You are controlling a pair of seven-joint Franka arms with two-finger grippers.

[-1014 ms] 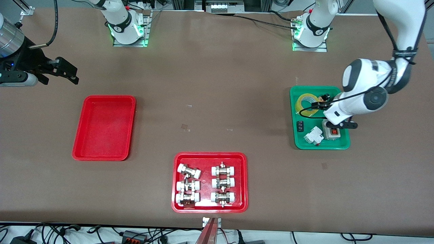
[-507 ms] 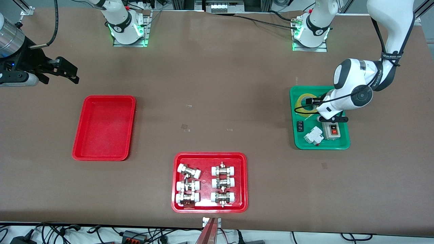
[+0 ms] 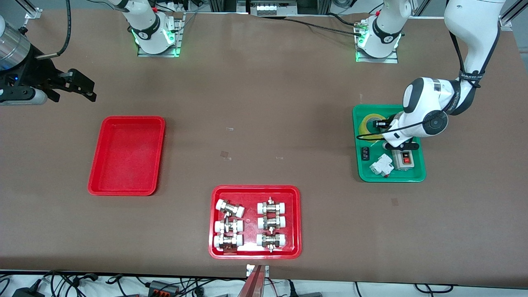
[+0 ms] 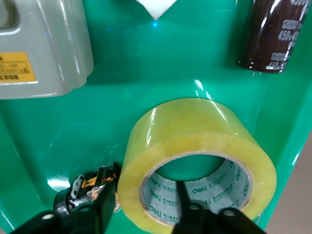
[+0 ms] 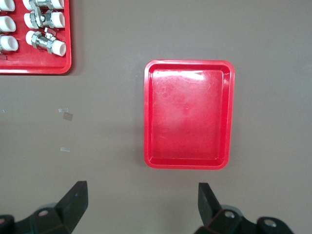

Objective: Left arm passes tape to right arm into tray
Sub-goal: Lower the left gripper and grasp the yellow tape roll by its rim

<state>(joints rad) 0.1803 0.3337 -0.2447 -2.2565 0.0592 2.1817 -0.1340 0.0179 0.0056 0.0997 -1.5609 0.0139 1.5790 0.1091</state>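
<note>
The yellow tape (image 3: 367,123) lies flat in the green tray (image 3: 392,177), at the end of that tray farther from the front camera. My left gripper (image 3: 380,125) is down over the tape and open. In the left wrist view the left gripper (image 4: 142,192) straddles the wall of the tape (image 4: 195,126), with one finger (image 4: 183,195) inside the core and the other outside. My right gripper (image 3: 84,88) is open and empty, over bare table at the right arm's end. It also shows in the right wrist view (image 5: 141,187). The plain red tray (image 3: 128,154) is empty (image 5: 187,117).
The green tray also holds a grey switch box (image 3: 403,159), a white breaker (image 3: 381,166), a small black part (image 3: 365,153) and a dark capacitor (image 4: 270,36). A second red tray (image 3: 255,252) with several white-capped metal fittings lies nearest the front camera.
My left arm has come down and swung its gripper across the green tray onto the tape. My right arm has not moved.
</note>
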